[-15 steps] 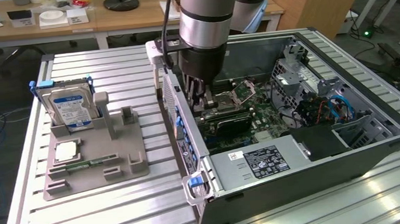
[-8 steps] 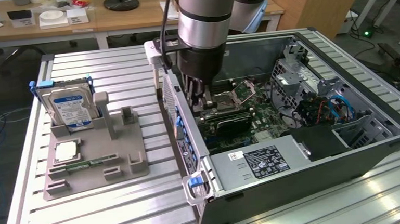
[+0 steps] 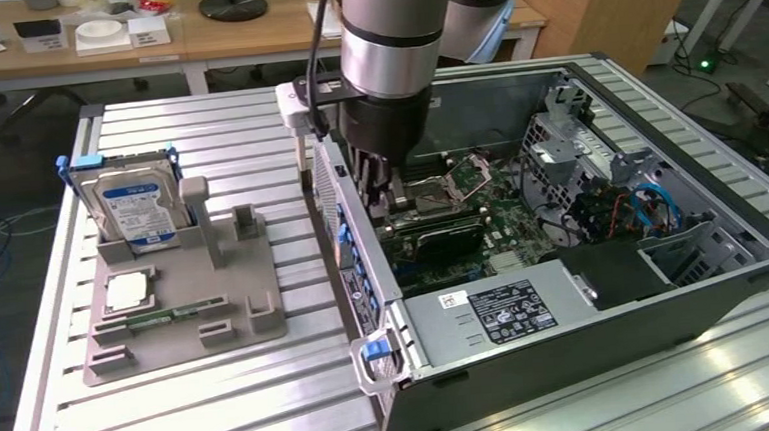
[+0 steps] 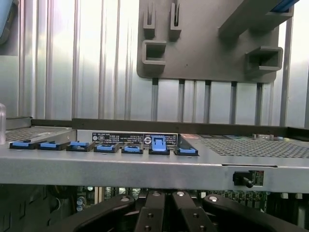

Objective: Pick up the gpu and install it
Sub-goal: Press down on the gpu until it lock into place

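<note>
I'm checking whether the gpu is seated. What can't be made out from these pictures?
- Exterior view: the gripper tips and whatever they pinch, hidden by the arm and the computer case wall.
- Exterior view: the gpu shows as a dark card beside the gripper; its slot contact is hidden.
- Wrist view: the fingertips, cut off by the picture's edge.
- Wrist view: the motherboard, mostly behind the case's rear panel.

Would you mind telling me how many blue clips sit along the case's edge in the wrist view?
7 blue clips in one row along the computer case edge; the sixth stands raised. More may be hidden beyond the frame.
</note>
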Tool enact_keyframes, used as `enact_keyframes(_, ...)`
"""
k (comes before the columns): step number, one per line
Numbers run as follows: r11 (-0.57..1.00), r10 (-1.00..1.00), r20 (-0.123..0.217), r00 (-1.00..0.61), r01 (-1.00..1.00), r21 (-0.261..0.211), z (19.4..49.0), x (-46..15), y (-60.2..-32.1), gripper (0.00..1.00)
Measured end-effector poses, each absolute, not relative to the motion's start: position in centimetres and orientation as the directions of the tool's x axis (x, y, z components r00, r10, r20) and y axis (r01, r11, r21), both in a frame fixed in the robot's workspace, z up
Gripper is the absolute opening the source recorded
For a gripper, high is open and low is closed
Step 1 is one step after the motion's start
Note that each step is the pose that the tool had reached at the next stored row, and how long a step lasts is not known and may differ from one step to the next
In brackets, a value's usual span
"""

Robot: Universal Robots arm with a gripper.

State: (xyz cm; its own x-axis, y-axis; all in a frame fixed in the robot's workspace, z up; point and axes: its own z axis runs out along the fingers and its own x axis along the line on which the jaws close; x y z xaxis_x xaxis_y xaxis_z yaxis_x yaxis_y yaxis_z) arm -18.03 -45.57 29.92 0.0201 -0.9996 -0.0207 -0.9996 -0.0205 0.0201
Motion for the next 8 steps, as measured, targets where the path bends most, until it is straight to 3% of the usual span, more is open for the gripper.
enact_keyframes(8, -0.020, -1.000, -0.023, 0.020, -1.000, 0.019, 29.90, -17.55, -45.56, 0.10)
